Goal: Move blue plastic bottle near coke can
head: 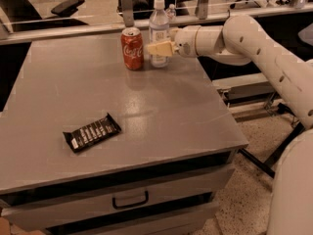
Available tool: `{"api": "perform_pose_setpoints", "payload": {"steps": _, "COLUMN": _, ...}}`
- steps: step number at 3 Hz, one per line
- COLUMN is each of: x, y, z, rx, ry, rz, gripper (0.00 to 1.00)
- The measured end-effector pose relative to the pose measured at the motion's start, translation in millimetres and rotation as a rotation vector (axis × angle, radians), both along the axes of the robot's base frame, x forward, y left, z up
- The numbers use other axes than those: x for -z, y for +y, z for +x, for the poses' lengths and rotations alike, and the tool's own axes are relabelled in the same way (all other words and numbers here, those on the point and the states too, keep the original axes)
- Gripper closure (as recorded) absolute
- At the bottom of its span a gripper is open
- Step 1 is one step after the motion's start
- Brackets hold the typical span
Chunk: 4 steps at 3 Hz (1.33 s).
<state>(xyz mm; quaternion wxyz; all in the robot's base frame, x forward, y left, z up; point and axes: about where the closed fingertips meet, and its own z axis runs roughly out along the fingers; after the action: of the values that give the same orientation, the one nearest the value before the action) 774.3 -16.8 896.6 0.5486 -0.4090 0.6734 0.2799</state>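
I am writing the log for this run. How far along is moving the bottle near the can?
Looks done: the tall clear bluish plastic bottle stands on the grey table, close beside the red Coca-Cola can. Released: the gripper is at the bottle's lower half. Left: probably only to withdraw the arm.

**ARM REACHED ACROSS FAR EDGE, GRIPPER LOW**

One white arm (264,53) enters from the right, its upper link rising beyond the right edge of the table (161,126). The forearm runs roughly level, leftward. The wrist (195,40) sits over the far right corner. The gripper (159,46) points left, low over the surface close to the far edge, right of its midpoint. The robot's body (293,190) stands off the near right corner.
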Motion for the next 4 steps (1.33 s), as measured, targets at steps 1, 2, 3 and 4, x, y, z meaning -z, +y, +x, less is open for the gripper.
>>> {"api": "perform_pose_setpoints", "payload": {"steps": 1, "x": 2.2, "y": 6.0, "z": -1.6, "rx": -0.037, "ry": 0.043, "rz": 0.02, "gripper": 0.0}}
{"api": "perform_pose_setpoints", "payload": {"steps": 2, "x": -4.4, "y": 1.0, "z": -10.5, "rx": -0.068, "ry": 0.063, "rz": 0.034, "gripper": 0.0}}
{"api": "perform_pose_setpoints", "payload": {"steps": 3, "x": -15.9, "y": -20.9, "z": -24.7, "rx": -0.067, "ry": 0.043, "rz": 0.01, "gripper": 0.0}}
{"api": "perform_pose_setpoints", "payload": {"steps": 4, "x": -26.4, "y": -57.9, "z": -44.4, "rx": -0.037, "ry": 0.025, "rz": -0.045, "gripper": 0.0}}
